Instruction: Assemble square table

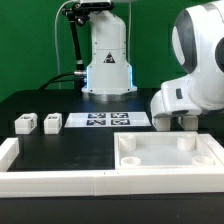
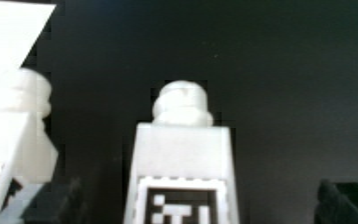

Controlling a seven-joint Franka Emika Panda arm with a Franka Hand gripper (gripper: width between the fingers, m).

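Showing one square slab, four leg blocks, exterior view.

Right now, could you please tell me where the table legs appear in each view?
Exterior view: a leg block and a second leg block stand side by side on the exterior view's left, next to the marker board; two more are under the gripper on the right.
Wrist view: a tagged leg sits mid-picture with another leg beside it; these are the two under the gripper.
Shared landmark: the black table under them.
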